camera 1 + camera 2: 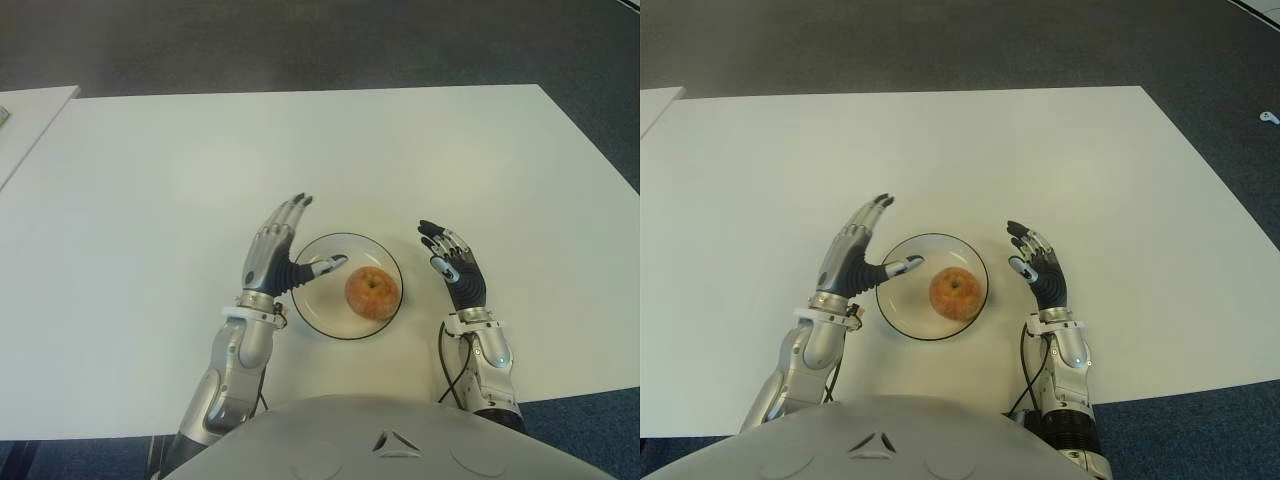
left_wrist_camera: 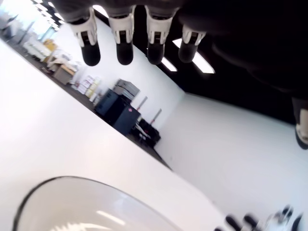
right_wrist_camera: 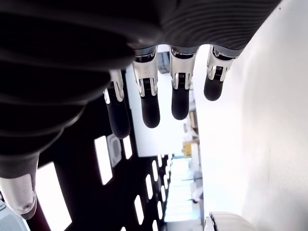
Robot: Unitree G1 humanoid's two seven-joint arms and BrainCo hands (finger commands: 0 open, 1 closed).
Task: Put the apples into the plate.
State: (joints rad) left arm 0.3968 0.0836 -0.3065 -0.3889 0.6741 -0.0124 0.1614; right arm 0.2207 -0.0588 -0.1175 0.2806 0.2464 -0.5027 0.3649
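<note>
One red-orange apple (image 1: 372, 292) lies in the clear glass plate (image 1: 318, 310) near the table's front edge. My left hand (image 1: 283, 250) sits just left of the plate, fingers straight and spread, its thumb reaching over the rim and holding nothing. My right hand (image 1: 450, 258) is just right of the plate, fingers extended and empty. In the left wrist view the plate's rim (image 2: 53, 185) shows below the straight fingers (image 2: 124, 48). The right wrist view shows only extended fingers (image 3: 150, 106) with nothing between them.
The white table (image 1: 320, 160) stretches far ahead and to both sides. A second white table's corner (image 1: 25, 115) stands at the far left. Dark carpet (image 1: 320, 40) lies beyond the table's far edge.
</note>
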